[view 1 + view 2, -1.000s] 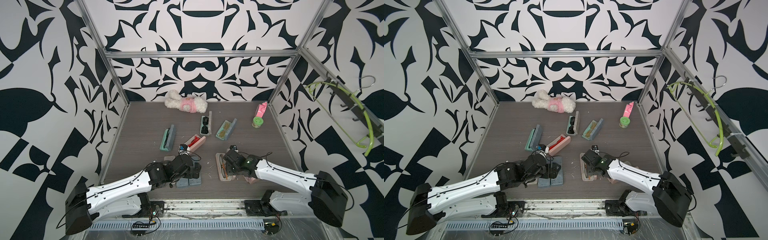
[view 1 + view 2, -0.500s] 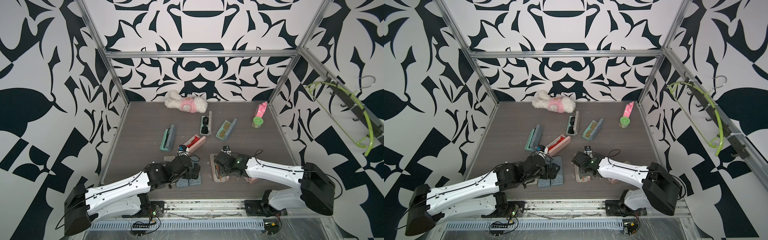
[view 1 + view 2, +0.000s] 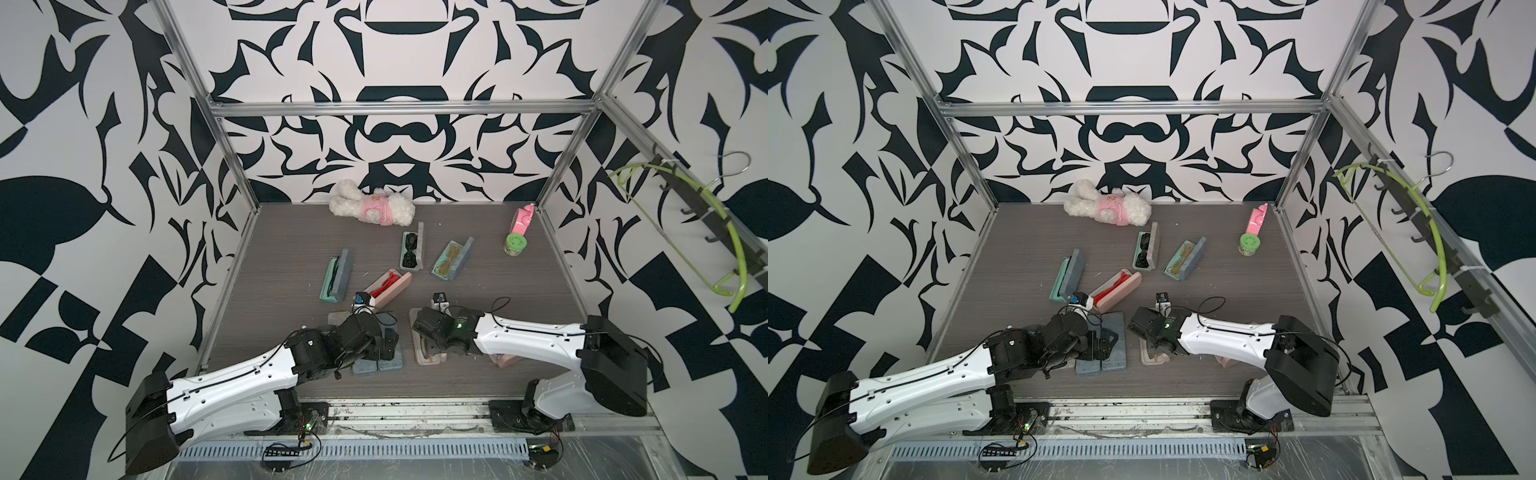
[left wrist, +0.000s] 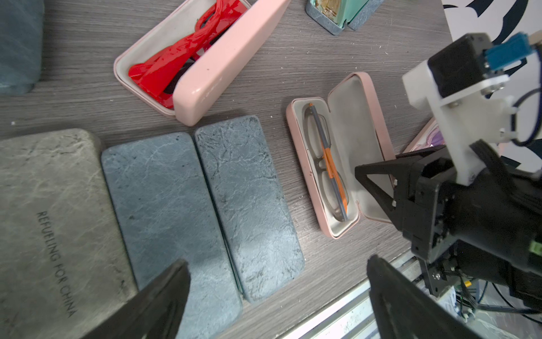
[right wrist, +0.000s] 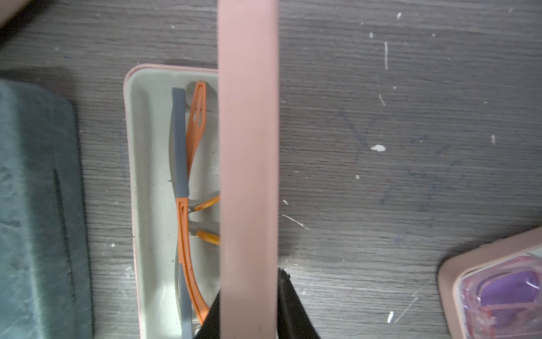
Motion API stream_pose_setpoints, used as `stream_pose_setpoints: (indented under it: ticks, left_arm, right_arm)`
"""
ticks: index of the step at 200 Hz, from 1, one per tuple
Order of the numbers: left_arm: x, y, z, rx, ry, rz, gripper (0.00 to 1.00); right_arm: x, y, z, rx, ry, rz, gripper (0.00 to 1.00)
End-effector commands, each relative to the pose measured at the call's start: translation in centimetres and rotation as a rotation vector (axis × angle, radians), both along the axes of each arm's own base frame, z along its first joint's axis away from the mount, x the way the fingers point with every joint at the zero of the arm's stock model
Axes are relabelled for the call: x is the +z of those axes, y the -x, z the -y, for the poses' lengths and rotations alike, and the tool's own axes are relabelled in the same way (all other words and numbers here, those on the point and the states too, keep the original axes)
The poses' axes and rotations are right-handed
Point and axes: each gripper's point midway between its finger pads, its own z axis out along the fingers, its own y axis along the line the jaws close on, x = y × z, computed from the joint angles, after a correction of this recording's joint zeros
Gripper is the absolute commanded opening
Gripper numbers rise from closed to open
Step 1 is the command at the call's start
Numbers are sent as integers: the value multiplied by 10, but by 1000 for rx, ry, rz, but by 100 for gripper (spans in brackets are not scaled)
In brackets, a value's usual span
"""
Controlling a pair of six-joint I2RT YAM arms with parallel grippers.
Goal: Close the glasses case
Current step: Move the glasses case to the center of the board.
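Right claw (image 5: 249,293) has swung toward 9 o'clock, pinching the upright lid (image 5: 247,146) of the glasses case (image 5: 146,205); closing likely lies further that way. Left claw (image 4: 277,264) gapes.

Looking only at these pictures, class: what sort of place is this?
Most likely a robotics lab test cell, not a home: a left arm and right arm mounted on a rail, an aluminium frame with patterned walls, and props such as a pink glasses case and plush toy.
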Motion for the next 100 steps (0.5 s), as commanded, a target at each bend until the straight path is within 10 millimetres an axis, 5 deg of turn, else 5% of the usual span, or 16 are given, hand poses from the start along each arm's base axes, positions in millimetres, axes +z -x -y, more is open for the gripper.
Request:
stream_pose_setpoints:
  ticks: [1,100]
  left_arm:
    - [-5,3,-6,5,-12,-9,100]
    - [-9,5,-9,5,-15,-16,100]
  right_arm:
    - [11,-6,-17,-12,-42,33,25]
    - [6,-2,-40,0,-53,29,26]
